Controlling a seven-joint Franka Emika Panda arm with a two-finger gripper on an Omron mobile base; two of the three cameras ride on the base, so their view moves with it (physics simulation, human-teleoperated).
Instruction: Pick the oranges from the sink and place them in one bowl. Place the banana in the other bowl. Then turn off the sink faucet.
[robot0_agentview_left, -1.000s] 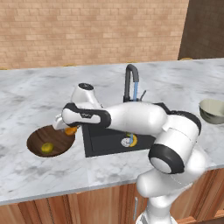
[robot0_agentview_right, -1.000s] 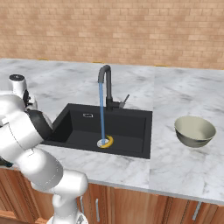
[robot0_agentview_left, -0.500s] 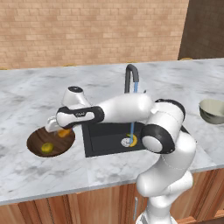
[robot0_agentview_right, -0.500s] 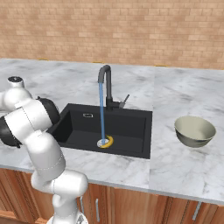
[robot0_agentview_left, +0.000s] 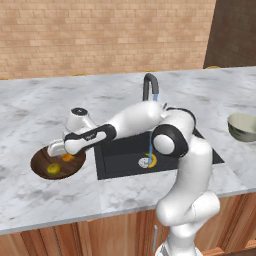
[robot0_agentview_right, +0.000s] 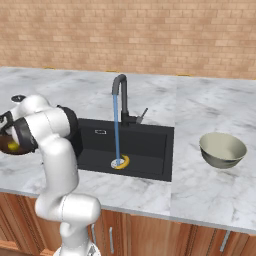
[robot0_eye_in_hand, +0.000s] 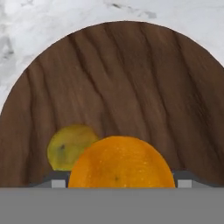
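Now we have carried the bright orange (robot0_eye_in_hand: 121, 162), still between the wide fingers of our hand (robot0_agentview_left: 56, 148), over the wooden bowl (robot0_agentview_left: 41, 165) beside the yellow-green one (robot0_eye_in_hand: 70, 147), ready for release.

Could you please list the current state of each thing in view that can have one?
Sink faucet: on, water running.
Sink: holds the banana.
Banana: lying at the drain under the stream.
Wooden bowl: holds the yellow-green orange.
Yellow-green orange: resting in the wooden bowl.
Bright orange: between the end effector's fingers, over the wooden bowl.
Grey-beige bowl: upright, empty.
End effector: closed on the bright orange.
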